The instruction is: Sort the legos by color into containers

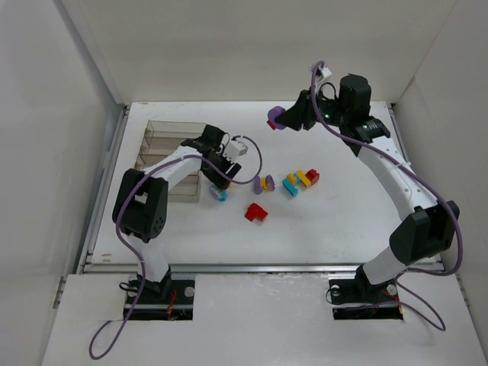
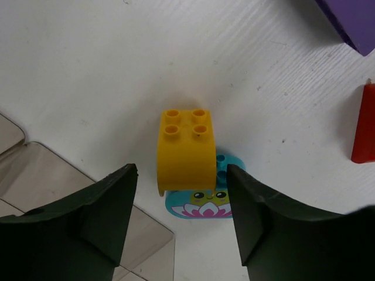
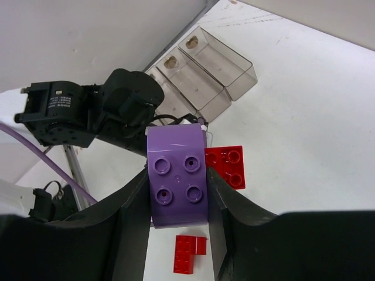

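The containers (image 1: 169,136), a row of clear smoky compartments, stand on the white bench (image 1: 343,221) just to the left of the left fingers (image 2: 105,216). In the left wrist view, a corner of one compartment shows beside and under the left-hand finger.

The left fingers are open and point down at the bench. They straddle a yellow brick (image 2: 187,149) with a rounded side, which is stacked on a teal brick (image 2: 202,206) printed with a small face and a pink flower. A gap shows between the yellow brick and each finger, so neither one touches it. This pair lies just beside the containers' corner.

To the right of the left fingers and nearer the arm bases, a red brick (image 1: 256,213) lies alone. Further right, between the two sets of fingers, sit a purple-and-yellow cluster (image 1: 264,183) and then a teal-yellow-red cluster (image 1: 301,181). The two clusters are near each other but apart.

The right fingers (image 3: 129,234) hang above the far part of the bench, well apart from the loose bricks. They are closed on a purple brick (image 3: 176,181), pressing its two sides, with its studs facing the wrist camera. A small red brick (image 3: 229,167) is joined to the purple brick's side, outside the grip. In that wrist view the lone red brick shows on the bench below the fingers, and the containers lie beyond them.
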`<state>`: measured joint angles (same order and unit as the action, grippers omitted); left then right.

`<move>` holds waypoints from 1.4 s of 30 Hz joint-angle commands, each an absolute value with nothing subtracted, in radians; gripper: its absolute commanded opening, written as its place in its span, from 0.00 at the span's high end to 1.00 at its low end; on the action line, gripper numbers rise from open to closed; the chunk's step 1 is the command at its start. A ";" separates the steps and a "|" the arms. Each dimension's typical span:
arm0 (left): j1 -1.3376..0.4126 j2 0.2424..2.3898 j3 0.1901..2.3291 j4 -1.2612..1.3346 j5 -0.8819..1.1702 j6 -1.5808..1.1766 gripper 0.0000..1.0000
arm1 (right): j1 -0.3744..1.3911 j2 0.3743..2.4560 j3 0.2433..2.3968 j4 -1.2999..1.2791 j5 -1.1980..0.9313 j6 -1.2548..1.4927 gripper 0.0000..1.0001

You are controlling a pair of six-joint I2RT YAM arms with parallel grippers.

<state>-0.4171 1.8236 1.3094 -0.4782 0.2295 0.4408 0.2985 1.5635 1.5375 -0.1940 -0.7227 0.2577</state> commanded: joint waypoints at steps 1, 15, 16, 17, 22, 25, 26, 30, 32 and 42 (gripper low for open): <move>-0.413 1.732 1.287 -0.460 0.284 0.469 0.40 | 0.296 1.516 1.539 -0.155 -0.716 0.279 1.00; -0.402 1.384 1.414 -0.168 0.373 0.576 0.00 | 0.287 1.537 1.718 -0.155 -0.707 0.423 1.00; -0.402 1.384 1.414 -0.113 0.230 0.502 0.00 | 0.287 1.537 1.718 -0.155 -0.707 0.423 1.00; -0.391 1.372 1.414 -0.045 0.192 0.383 0.00 | 0.287 1.525 1.729 -0.155 -0.695 0.423 1.00; -0.414 1.364 1.517 -0.109 0.538 0.581 0.00 | 0.287 1.514 1.759 -0.155 -0.638 0.497 1.00; -0.500 1.272 1.381 0.124 0.431 0.616 0.00 | 0.287 1.526 1.784 -0.146 -0.629 0.596 1.00; -0.526 1.244 1.273 0.193 0.354 0.655 0.00 | 0.287 1.526 1.784 -0.146 -0.629 0.627 1.00; -0.609 1.193 1.189 0.337 0.264 0.735 0.00 | 0.343 1.517 1.784 -0.146 -0.555 0.657 1.00; -0.609 1.233 1.227 0.309 0.252 0.695 0.00 | 0.377 1.517 1.784 -0.146 -0.534 0.657 1.00; -0.629 1.273 1.253 0.347 0.321 0.676 0.15 | 0.451 1.526 1.729 -0.146 -0.517 0.686 1.00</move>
<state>-0.6228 1.2732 1.2068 0.2726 0.2943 0.6769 0.4328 1.5517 1.7306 -0.1936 -0.5320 0.6617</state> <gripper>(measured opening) 0.871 0.432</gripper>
